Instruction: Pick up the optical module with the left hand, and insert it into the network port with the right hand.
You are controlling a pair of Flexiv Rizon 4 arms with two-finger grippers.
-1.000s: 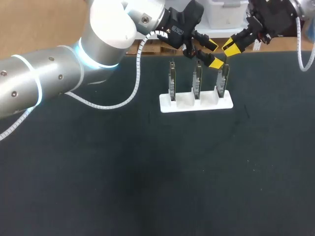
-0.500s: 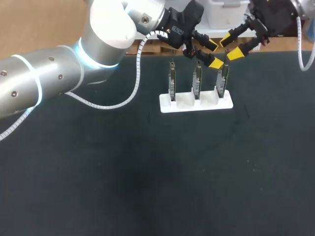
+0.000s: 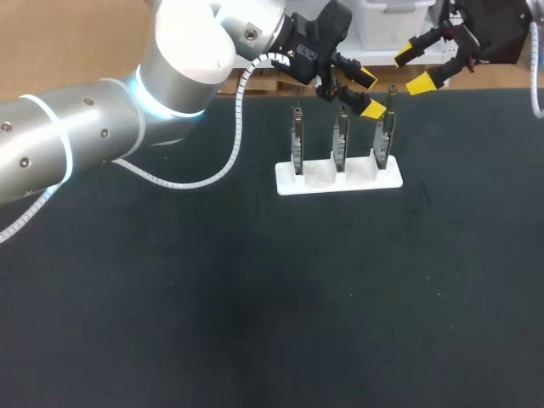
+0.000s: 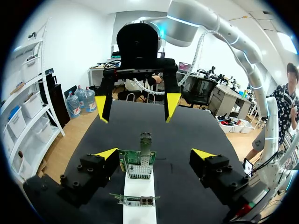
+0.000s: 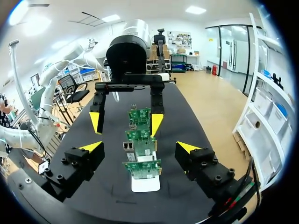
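The table (image 3: 255, 323) carries a white holder (image 3: 338, 180) near its far edge, right of the middle. The left arm (image 3: 93, 136) has not moved. Its left gripper (image 3: 370, 93) hangs released and empty just above the holder.

The right gripper (image 3: 416, 68) was at the right-hand board (image 3: 384, 144) a second ago. It has since withdrawn toward the far right corner, fingers spread and empty.

The optical module (image 4: 145, 142) stays behind, seated in the network port (image 4: 145, 161) of that board. Its long axis is vertical and its free end points up. Judgement: insertion appears complete and both arms are free to retract.
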